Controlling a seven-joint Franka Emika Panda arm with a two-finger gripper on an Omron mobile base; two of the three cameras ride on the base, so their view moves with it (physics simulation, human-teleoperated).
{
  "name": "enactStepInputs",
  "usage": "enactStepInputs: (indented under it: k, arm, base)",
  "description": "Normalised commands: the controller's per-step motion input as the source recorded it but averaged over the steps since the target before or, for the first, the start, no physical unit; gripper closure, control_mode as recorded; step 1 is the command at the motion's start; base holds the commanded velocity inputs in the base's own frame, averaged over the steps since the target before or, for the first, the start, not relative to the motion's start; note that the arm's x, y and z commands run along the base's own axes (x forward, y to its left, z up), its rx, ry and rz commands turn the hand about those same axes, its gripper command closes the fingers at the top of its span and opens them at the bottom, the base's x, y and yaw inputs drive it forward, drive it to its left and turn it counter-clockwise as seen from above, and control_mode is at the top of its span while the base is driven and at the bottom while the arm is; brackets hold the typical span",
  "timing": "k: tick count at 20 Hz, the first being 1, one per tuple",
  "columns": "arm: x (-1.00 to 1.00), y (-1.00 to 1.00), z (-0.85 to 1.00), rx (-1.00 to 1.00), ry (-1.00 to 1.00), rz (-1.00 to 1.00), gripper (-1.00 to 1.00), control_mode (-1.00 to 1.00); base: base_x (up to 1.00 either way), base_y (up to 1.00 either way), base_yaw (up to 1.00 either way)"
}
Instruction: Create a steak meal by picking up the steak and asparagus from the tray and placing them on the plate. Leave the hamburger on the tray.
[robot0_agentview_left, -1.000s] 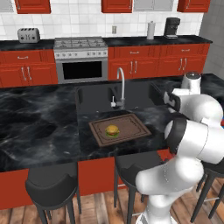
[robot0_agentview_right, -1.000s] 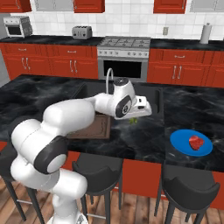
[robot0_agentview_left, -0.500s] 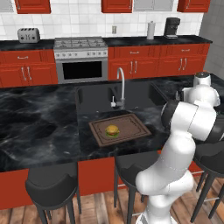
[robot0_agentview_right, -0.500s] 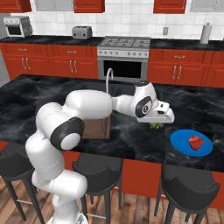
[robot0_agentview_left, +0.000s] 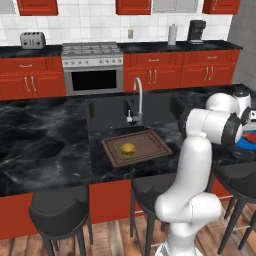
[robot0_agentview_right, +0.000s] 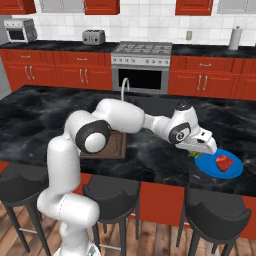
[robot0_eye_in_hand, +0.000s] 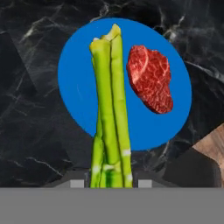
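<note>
The tray (robot0_agentview_left: 137, 148), bearing the hamburger (robot0_agentview_left: 128, 149), was seen well apart from the plate (robot0_eye_in_hand: 83, 92), on which the steak (robot0_eye_in_hand: 150, 78) lay, while above it the asparagus (robot0_eye_in_hand: 110, 109) was clamped in the gripper (robot0_eye_in_hand: 107, 183).

The white arm's two-finger gripper (robot0_agentview_right: 200, 151) hangs beside the round bright blue plate (robot0_agentview_right: 206, 165), green asparagus stalks (robot0_agentview_right: 193, 154) beneath it; the flat red steak (robot0_agentview_right: 223, 162) lies on the plate.

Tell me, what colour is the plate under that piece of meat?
Bright blue plate; it shows best in the hand view, with the red steak lying on it.
</note>
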Motion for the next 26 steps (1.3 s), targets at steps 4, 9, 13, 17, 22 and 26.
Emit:
enactStepInputs:
  k: [4,9,13,17,22,26]
  arm:
    - [0.0,-0.44,-0.31,0.08,-0.04,0.0,1.0,-1.0]
    - [0.1,-0.36,-0.29,0.1,0.0,0.01,1.0,-1.0]
    - [0.28,-0.21,-0.28,0.08,0.0,0.04,1.0,-1.0]
    - [0.47,-0.12,-0.14,0.07,0.03,0.06,1.0,-1.0]
    - [0.38,-0.21,-0.16,0.07,0.05,0.07,1.0,-1.0]
    - [0.17,-0.24,-0.4,0.04,0.0,0.07,1.0,-1.0]
  base:
    - [0.0,0.0,0.0]
    - [0.0,0.0,0.0]
    - [0.0,0.0,0.0]
    - [0.0,0.0,0.0]
    - [0.0,0.0,0.0]
    - [0.0,0.0,0.0]
